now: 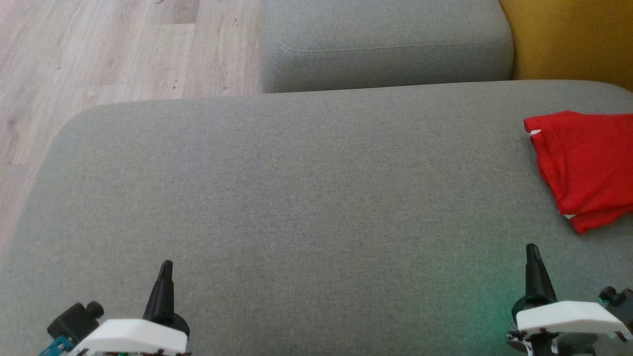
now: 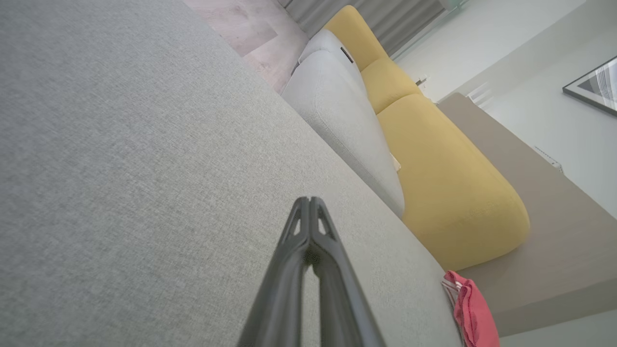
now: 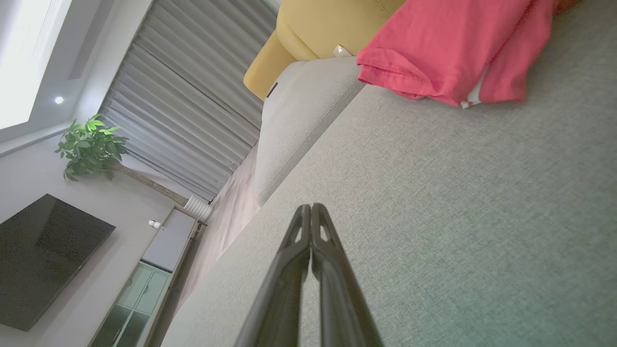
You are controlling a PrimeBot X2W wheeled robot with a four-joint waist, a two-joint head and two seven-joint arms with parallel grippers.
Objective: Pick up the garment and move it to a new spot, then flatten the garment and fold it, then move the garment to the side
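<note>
I am judging the last step, moving the garment to the side, to be as good as done. The red T-shirt (image 1: 583,163) is lying folded at the far right of the big grey seat cushion (image 1: 296,198), running off the head view's right edge. It is sitting well apart from my left claw (image 1: 166,269) and nearer my right claw (image 1: 532,252), ahead of it and off to its right. I am holding both claws pinched shut, fingers tip to tip, with nothing between them, and both are hanging well up over bare grey fabric at the near edge.

The next move is calling for little. I am seeing no reason to reach again unless the fold wants tidying. In that case my right claw would have to open, travel forward and rightward, and come down on one edge without dragging the layers apart.

The T-shirt is showing as a compact, roughly rectangular stack of several layers, edges not quite flush. A hemmed sleeve is poking out at one side in the right wrist view, and small white bits, perhaps a label, are peeking out at two corners. The cloth is looking thin and soft, likely to slide on itself.
</note>
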